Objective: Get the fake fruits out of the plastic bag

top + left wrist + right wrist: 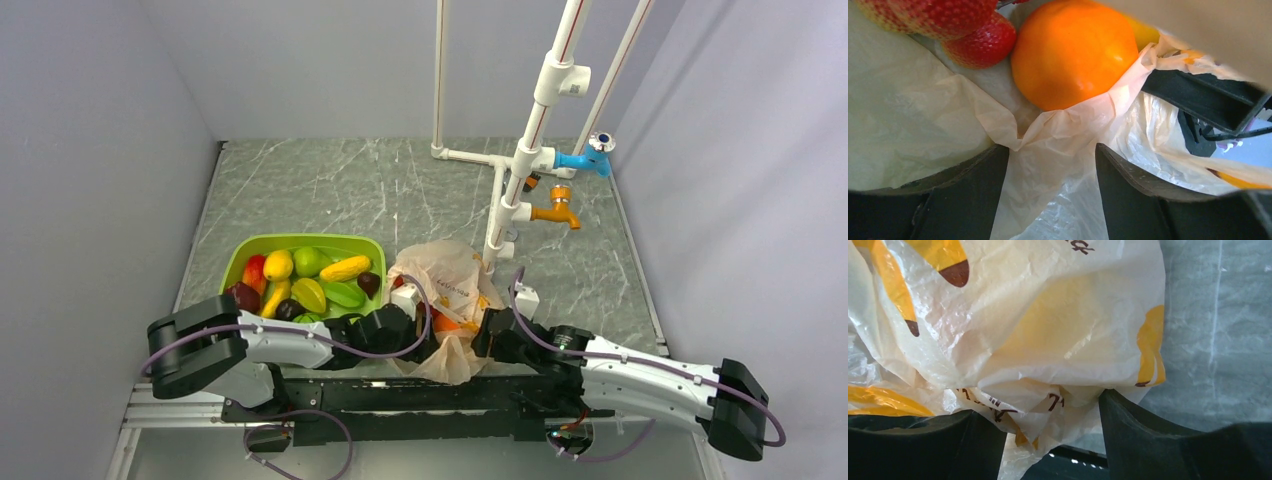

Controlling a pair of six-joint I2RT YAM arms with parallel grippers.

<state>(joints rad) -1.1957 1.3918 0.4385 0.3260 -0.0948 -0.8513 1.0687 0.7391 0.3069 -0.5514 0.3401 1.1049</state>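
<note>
The plastic bag (446, 280) lies crumpled on the table just right of the green tub, its near end hanging over the table's front edge. A round orange (447, 323) shows at its mouth. In the left wrist view the orange (1073, 50) and red, seeded strawberry-like fruits (979, 42) lie inside the bag (908, 115). My left gripper (418, 318) (1052, 150) is at the bag's left side, jaws apart, with bag film bunched between them. My right gripper (487, 335) (1053, 400) is at the bag's right side, jaws apart, with a printed fold of bag (1038, 330) between them.
A green tub (237, 262) left of the bag holds several fruits: yellow, green, red and dark purple ones. A white pipe frame (505, 200) with a blue tap (585, 158) and an orange tap (556, 210) stands just behind the bag. Grey walls enclose the marbled table (330, 190).
</note>
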